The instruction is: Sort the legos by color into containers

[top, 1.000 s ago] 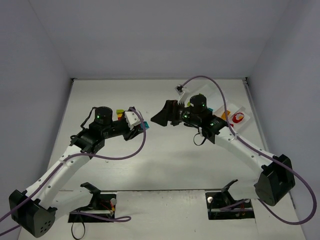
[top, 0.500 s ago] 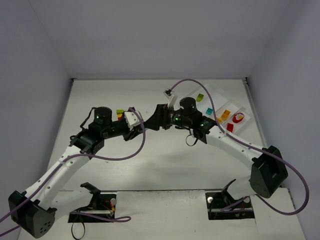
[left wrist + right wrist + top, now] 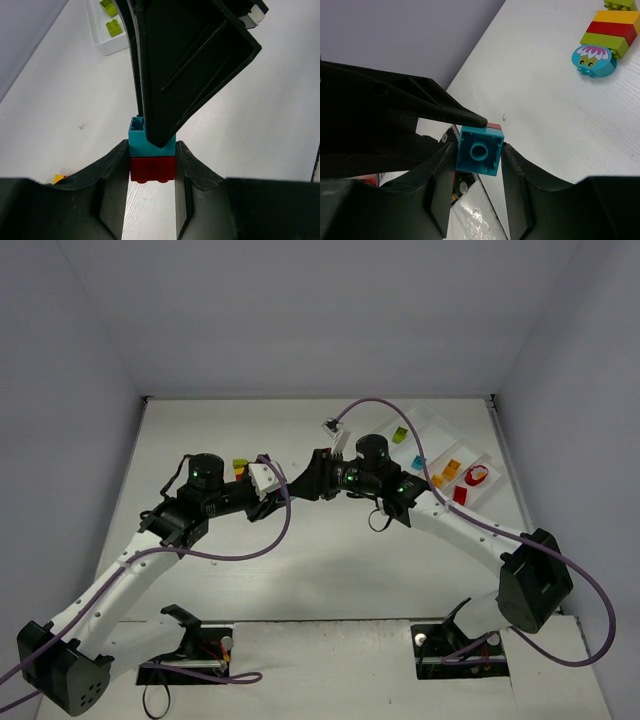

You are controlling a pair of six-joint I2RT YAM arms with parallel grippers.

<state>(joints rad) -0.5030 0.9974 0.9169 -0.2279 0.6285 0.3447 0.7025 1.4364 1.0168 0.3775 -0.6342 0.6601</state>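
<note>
Currently my left gripper clamps a red brick with a teal brick stacked on it, mid-table. My right gripper pinches the teal brick. Far right, the tray holds lime, teal, orange and red legos.

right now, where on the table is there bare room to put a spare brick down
Bare table lies between left arm and right arm toward their bases, and along the back wall left of the tray. Crowded: the centre, where left gripper holds the red brick and right gripper the teal brick, and the brick stack by the left arm.
</note>
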